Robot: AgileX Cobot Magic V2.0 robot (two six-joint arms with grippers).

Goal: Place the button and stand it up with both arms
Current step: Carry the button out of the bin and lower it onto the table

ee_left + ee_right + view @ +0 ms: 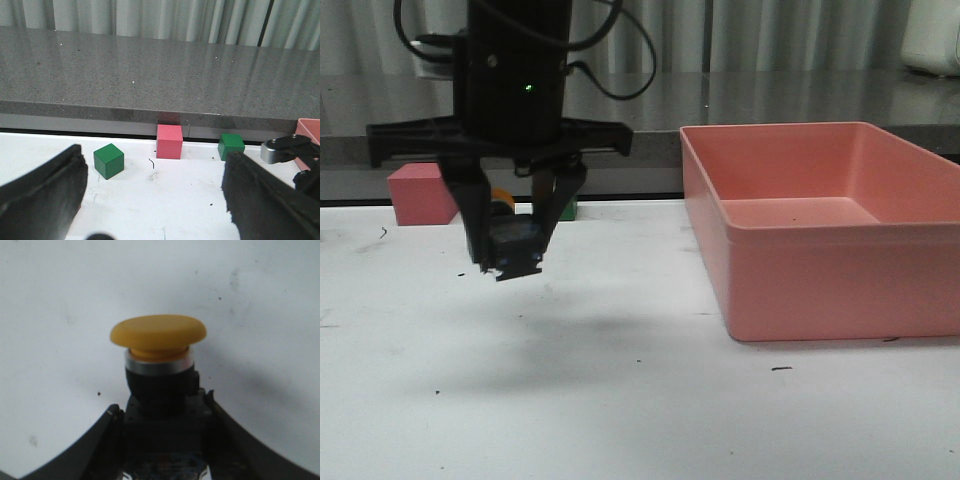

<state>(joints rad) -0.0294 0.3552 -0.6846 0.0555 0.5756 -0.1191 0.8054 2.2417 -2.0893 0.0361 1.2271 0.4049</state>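
Your right gripper [513,258] is clamped on the button [161,370], holding it above the white table [640,400]; your left gripper [155,200] hangs spread apart, empty.

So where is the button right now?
The button is clamped in the right gripper, held above the white table on the front view's left side, left of the pink bin.

The button [159,370] has a round yellow mushroom cap, a silver collar and a black body. Its blocky base sits clamped between the two fingers [100,445], cap projecting sideways from between them, held clear above the table.
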